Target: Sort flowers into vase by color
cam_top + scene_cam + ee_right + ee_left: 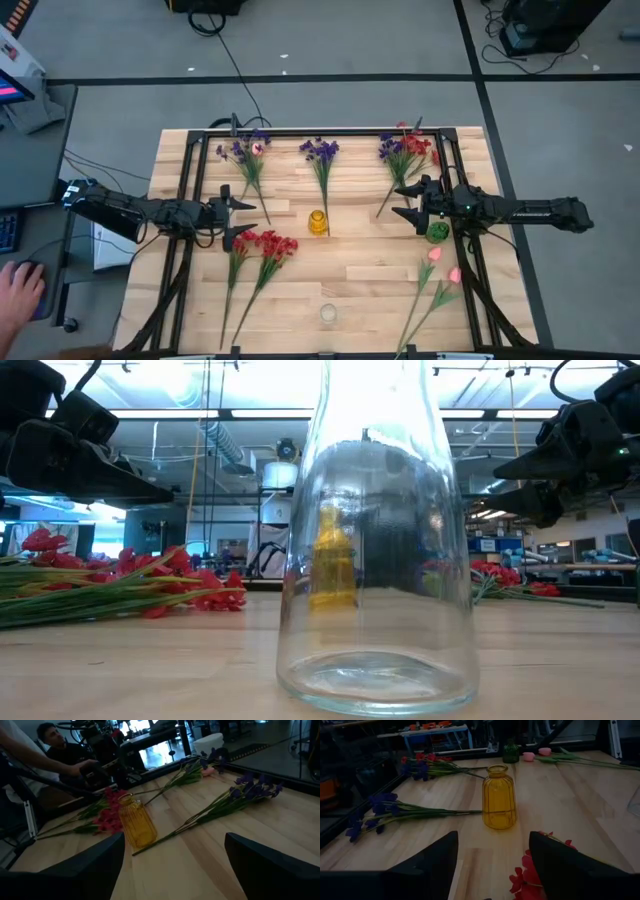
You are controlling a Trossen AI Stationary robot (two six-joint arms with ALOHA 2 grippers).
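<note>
Left gripper [234,218] open, empty, above red flowers [265,243] near table's left edge; thin stems could slip the pinch.

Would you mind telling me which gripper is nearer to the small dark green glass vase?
Right. The right gripper hovers open just beside the small dark green glass vase, while the left gripper is open across the table, beyond the yellow ribbed glass vase.
</note>
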